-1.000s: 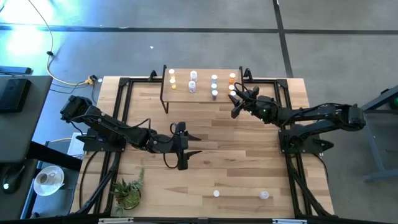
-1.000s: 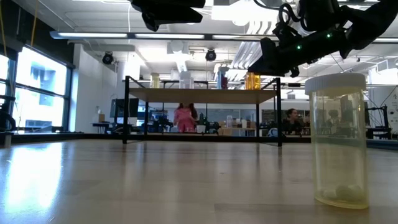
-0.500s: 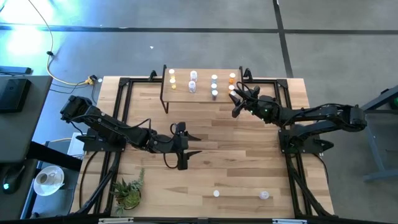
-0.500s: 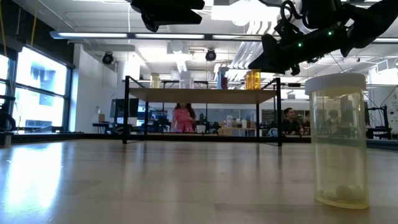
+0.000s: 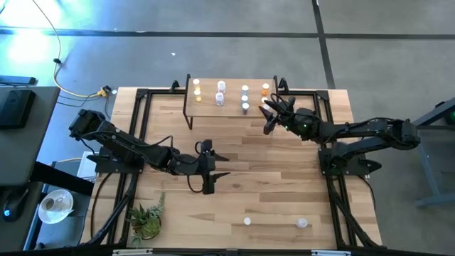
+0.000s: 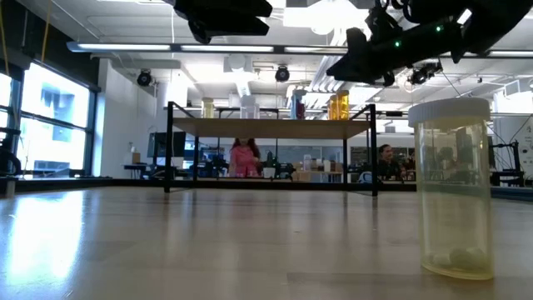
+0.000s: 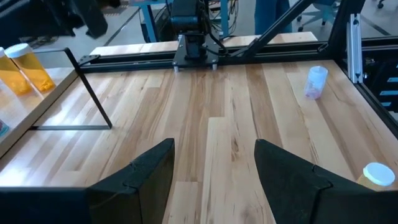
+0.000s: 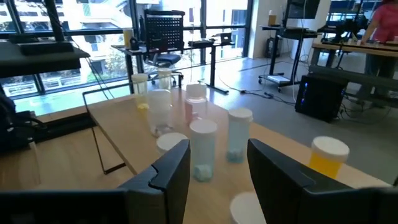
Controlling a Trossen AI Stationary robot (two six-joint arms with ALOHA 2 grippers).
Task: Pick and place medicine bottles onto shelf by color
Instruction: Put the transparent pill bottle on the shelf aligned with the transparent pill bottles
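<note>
The shelf point(image 5: 210, 107) stands at the table's far middle with several medicine bottles in rows by colour: yellowish point(image 5: 196, 89), white point(image 5: 220, 92), bluish point(image 5: 244, 98), orange point(image 5: 265, 88). My right gripper point(image 5: 268, 114) hovers open just above the shelf's right end. In its wrist view the bottles stand ahead of its fingers, and a white cap point(image 8: 249, 208) shows low between them. My left gripper point(image 5: 222, 165) waits open above the table's middle, holding nothing. Two bottles stand on their bases near the table's front edge: a yellowish one point(image 5: 247, 221) and a clear one point(image 5: 302, 223).
In the low view the yellowish bottle point(image 6: 454, 187) stands close by, and the shelf's black legs point(image 6: 171, 150) rise behind open tabletop. A small plant point(image 5: 146, 220) sits at the near left corner. Black frame rails point(image 5: 138, 142) run along both table sides. People move in the room beyond.
My right gripper has risen a little above the shelf's right end, with its fingers the same distance apart. The bottles on the shelf have stayed where they were.
</note>
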